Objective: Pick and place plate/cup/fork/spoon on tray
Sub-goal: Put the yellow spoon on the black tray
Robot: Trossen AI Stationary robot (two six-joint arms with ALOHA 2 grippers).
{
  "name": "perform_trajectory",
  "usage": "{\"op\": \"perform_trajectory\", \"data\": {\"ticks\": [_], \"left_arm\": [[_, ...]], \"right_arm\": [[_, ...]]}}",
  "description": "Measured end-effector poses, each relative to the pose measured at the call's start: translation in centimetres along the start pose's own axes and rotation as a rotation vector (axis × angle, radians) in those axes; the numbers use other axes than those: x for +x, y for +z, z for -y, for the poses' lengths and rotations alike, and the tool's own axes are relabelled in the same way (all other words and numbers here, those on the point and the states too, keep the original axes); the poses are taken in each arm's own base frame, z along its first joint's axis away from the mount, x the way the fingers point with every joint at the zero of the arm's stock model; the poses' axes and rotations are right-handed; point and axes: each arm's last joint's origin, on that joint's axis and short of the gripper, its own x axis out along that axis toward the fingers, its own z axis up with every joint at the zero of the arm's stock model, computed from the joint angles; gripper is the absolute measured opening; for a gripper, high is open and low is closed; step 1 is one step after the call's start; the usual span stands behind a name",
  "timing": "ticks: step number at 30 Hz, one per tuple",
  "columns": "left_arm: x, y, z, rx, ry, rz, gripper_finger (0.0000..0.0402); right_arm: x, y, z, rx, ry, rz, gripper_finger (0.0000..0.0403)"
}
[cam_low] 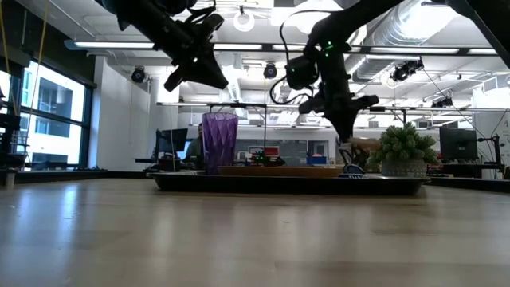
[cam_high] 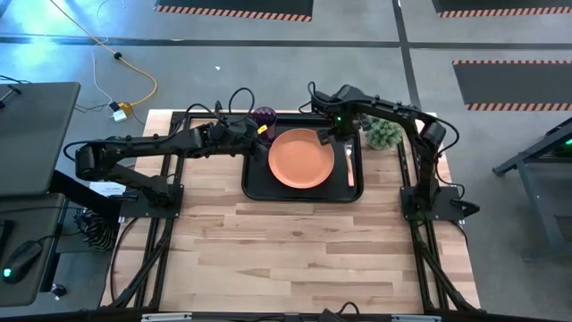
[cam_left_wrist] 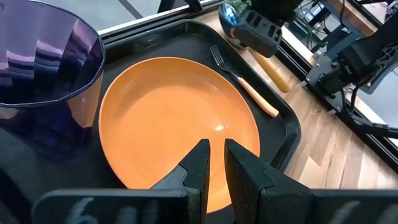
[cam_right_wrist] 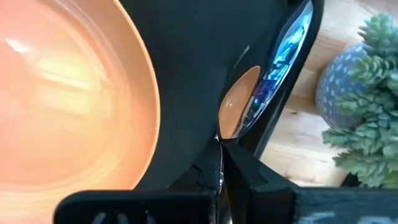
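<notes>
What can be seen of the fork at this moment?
The fork is small, with silver metal tines and a slim orange handle. It lies flat on the floor of the black tray, beside the orange plate, on the side away from the purple cup. Its tines point toward the tray's far edge, the handle toward the near edge. Nothing grips it, and it does not touch the plate's rim.

**Bright overhead light, glare on glossy surfaces**

Ceiling strip lights in the room behind the tray [cam_low: 287, 184] light the scene evenly. White glare streaks the plate [cam_left_wrist: 180, 124]; near it, the cup [cam_left_wrist: 43, 62] carries window-like reflections. Close up, the plate [cam_right_wrist: 68, 93] looks washed-out and soft. From table height, the tabletop before the tray is blurred.
</notes>
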Motion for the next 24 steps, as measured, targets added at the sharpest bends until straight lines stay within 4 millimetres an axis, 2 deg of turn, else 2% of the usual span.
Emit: {"op": "perform_trajectory", "data": {"ticks": [12,20,24], "left_arm": [[0.0,-0.4,-0.1,0.029,-0.009,-0.056,0.0037],[0.0,-0.5,-0.2,0.04,-0.005,-0.064,0.0037],[0.0,-0.6,-0.3,0.04,0.004,-0.08,0.0037]], "right_arm": [[0.1,-0.8,-1.1,0.091,-0.021,0.008,0.0],[3.3,-0.1,-2.3,0.076,-0.09,-0.072,0.0],[4.3,-0.2,-2.8,0.058,-0.122,-0.091,0.0]]}}
